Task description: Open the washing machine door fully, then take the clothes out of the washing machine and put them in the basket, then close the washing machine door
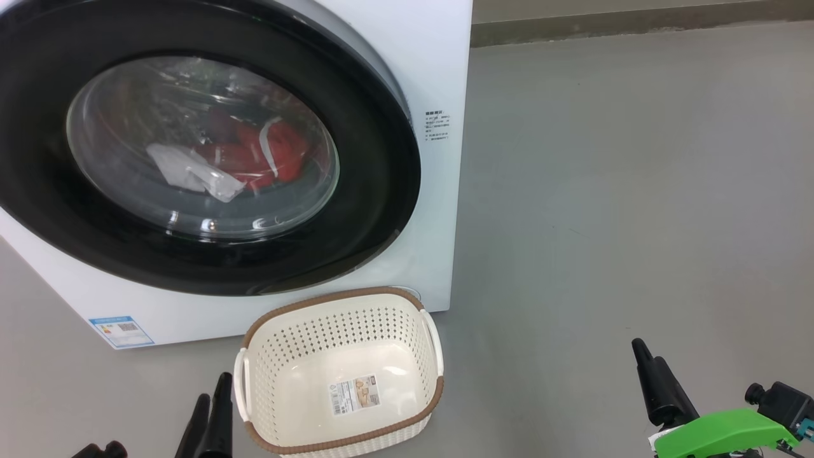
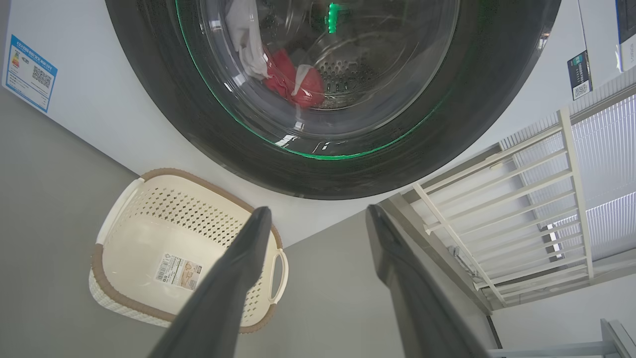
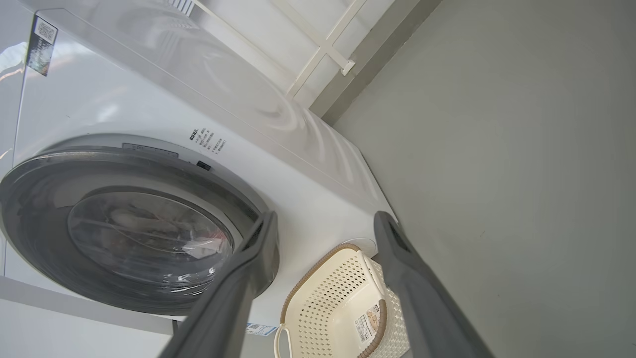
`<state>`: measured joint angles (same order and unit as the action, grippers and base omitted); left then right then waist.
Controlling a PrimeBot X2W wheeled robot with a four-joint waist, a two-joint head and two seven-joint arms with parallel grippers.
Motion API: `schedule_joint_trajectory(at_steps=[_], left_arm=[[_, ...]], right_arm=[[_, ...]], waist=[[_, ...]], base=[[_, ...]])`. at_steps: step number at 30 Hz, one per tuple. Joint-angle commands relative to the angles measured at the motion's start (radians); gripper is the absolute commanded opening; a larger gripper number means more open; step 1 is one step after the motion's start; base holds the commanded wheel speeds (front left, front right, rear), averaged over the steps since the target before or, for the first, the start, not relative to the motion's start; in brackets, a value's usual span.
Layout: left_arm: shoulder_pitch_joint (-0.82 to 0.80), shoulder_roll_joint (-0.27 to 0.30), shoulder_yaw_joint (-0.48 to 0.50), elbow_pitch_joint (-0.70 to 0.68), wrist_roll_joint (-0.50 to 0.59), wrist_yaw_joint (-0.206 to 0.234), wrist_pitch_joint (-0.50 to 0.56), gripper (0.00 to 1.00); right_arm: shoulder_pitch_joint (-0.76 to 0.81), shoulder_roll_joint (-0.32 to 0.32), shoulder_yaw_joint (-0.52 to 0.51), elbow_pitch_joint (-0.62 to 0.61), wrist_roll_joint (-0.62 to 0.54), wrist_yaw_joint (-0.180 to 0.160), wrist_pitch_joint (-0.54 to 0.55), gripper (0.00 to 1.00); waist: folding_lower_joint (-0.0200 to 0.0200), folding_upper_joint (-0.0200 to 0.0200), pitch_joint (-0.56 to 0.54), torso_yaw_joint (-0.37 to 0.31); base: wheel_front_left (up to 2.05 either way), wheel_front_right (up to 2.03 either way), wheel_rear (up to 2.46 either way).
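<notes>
The white washing machine (image 1: 439,76) stands at the upper left. Its door (image 1: 375,191), black-rimmed with a bulging glass window, lies against the machine's front. Behind the glass lie the clothes (image 1: 267,152), red with white trim plus a white piece, also seen as clothes (image 2: 293,82) in the left wrist view. The cream basket (image 1: 343,375) sits empty on the floor just in front of the machine, only a label sticker on its base. My left gripper (image 1: 213,407) is open beside the basket's left handle, nothing between its fingers. My right gripper (image 1: 648,362) is open over bare floor, far right of the basket.
Grey floor (image 1: 604,191) spreads to the right of the machine and basket. A dark baseboard (image 1: 636,25) runs along the far wall. A white slatted railing (image 2: 521,199) stands beside the machine in the left wrist view. A blue label (image 1: 121,331) marks the machine's lower left front.
</notes>
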<state>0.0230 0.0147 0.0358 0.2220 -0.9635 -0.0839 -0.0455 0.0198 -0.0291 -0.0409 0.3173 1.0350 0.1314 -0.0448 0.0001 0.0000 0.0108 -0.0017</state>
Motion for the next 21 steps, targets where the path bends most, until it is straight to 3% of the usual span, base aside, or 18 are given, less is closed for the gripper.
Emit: schedule_joint_trajectory(at_steps=[1, 21], left_arm=[[-0.011, 0.014, 0.014, -0.035, 0.023, 0.007, -0.009, 1.00], [0.004, 0.021, -0.005, -0.076, 0.281, 0.034, -0.071, 1.00]], right_arm=[[-0.011, -0.015, 0.018, -0.031, -0.023, 0.000, -0.012, 1.00], [-0.003, -0.029, 0.069, -0.024, -0.214, 0.000, -0.074, 1.00]], waist=[[-0.0001, 0.0000, 0.000, 0.000], [-0.0001, 0.0000, 0.001, 0.000]], base=[[0.00, 0.00, 0.00], [0.00, 0.00, 0.00]])
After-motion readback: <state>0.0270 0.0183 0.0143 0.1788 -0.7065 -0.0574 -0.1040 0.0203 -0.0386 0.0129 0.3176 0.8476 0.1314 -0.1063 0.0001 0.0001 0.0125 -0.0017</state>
